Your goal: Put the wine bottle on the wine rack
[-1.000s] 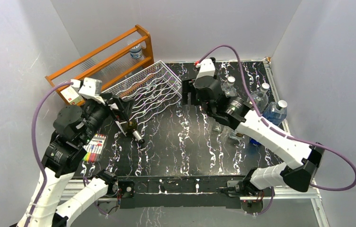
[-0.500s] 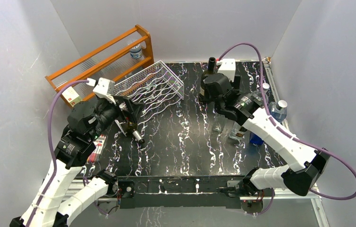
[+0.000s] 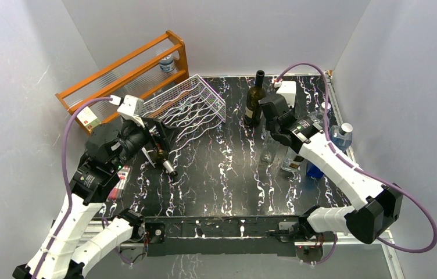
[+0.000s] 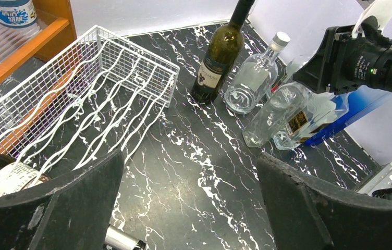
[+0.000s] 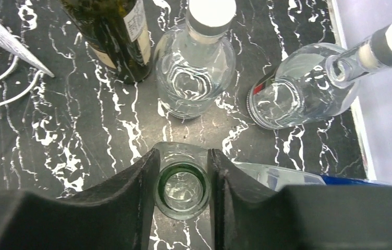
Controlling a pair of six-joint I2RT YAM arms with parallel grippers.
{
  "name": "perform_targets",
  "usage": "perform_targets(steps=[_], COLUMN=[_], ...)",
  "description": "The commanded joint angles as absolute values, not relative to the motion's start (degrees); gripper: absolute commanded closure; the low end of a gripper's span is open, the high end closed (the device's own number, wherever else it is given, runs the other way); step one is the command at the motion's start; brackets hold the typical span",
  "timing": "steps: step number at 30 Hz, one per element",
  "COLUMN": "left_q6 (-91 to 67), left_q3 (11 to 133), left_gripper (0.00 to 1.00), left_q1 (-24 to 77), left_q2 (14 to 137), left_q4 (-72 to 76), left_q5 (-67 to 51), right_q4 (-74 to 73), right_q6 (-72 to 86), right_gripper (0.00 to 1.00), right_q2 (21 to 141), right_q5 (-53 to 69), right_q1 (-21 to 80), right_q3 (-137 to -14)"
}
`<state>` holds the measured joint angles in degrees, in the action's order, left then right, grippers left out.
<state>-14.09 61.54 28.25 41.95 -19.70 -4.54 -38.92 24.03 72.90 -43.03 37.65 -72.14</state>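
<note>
My right tool (image 5: 183, 154) has swung right and clenched an open-necked glass bottle (image 5: 182, 194); the wine bottle (image 3: 255, 99) stands unheld, far centre of the tabletop (image 3: 222, 174), right of the wine rack (image 3: 187, 107). Left tool (image 4: 188, 161) released.

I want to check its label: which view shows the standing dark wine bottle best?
Left wrist: the standing wine bottle shows label and body, only its top cropped. Top external shows the bottle from above, small; right wrist catches just its lower body.
</note>
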Motion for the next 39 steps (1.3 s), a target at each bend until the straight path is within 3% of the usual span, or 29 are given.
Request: perform_targets(steps=[1,8,13,19,25,39], left_q6=[-14.57,-14.75,-14.43,-16.7,-15.84,-18.06], left_q3=[61.22,60.04,57.0,50.43,45.68,35.23], left_gripper=[0.02,0.02,0.02,0.02,0.02,0.02], left_q1=[28.21,28.19,28.16,28.22,28.3,32.41], left_q2=[41.84,42.59,43.84,47.03,48.29,50.14], left_q4=[-18.46,-17.58,-14.79,-9.38,-7.3,7.23], left_q5=[-5.6,-5.15,-9.07,-20.03,-28.79,-31.66], right_q4=[-35.28,-32.5,-30.02,-24.99,-19.35,-16.08], right_q6=[24.16,20.6,17.02,17.02,18.88,27.6], right_gripper=[0.58,0.88,1.0,1.0,1.0,1.0], right_q2=[70.23,68.49,67.65,68.7,69.22,70.53], right_q5=[-40.22,-33.15,-17.5,4.18,15.99,23.03], right_q1=[36.86,36.7,36.72,36.73,36.69,36.71], right_q3=[-71.33,-71.46,-72.65,-70.63,-68.03,-68.8])
